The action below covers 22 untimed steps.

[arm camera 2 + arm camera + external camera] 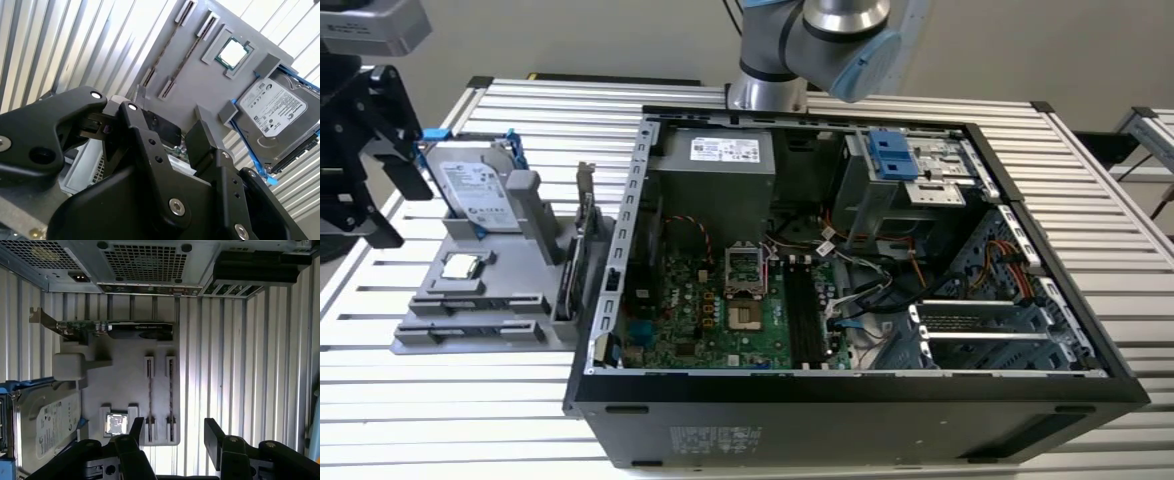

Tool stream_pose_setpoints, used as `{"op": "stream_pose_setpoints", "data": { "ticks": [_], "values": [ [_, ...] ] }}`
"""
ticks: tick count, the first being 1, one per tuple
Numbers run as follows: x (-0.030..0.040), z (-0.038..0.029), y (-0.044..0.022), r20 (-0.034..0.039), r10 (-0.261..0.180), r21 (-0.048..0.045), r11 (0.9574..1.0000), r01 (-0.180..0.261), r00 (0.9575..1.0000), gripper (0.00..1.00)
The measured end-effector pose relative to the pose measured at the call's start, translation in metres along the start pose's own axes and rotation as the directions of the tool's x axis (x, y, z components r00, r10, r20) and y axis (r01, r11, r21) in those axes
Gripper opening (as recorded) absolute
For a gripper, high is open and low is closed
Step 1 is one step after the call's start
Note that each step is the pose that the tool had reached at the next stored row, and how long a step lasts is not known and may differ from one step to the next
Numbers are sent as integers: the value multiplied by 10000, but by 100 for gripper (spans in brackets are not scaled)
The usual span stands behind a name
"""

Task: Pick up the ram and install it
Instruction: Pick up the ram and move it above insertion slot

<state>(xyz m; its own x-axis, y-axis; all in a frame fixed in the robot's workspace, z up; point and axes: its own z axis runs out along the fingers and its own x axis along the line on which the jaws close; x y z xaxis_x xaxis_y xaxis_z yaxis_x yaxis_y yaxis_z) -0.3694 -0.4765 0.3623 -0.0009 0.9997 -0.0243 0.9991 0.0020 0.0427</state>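
- The fingers (214, 437) stand wide apart with nothing held between them
- The ram (170, 395) is a thin stick standing on edge in a slot of the grey tray (125, 385); in the first wrist view it is seen through the gap between the fingers, which are clear of it
- A second stick (149, 395) stands in the slot just beside it, parallel to it
- On the same tray sit a square processor chip (116, 423), a silver hard drive (47, 420) in a blue bracket, and an upright expansion card (140, 330) at the far end
- The tray rests on the slatted metal worktop (240, 365)
- In the exterior view the tray lies to the exterior view's left of the open computer case (854, 250), which shows its green mainboard (720, 310)
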Motion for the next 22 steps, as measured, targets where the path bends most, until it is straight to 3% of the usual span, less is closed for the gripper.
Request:
{"op": "stream_pose_setpoints", "data": {
  "ticks": [22],
  "values": [
    [3,133,-5,143,-6,1,10000,6,9999,100]
  ]
}}
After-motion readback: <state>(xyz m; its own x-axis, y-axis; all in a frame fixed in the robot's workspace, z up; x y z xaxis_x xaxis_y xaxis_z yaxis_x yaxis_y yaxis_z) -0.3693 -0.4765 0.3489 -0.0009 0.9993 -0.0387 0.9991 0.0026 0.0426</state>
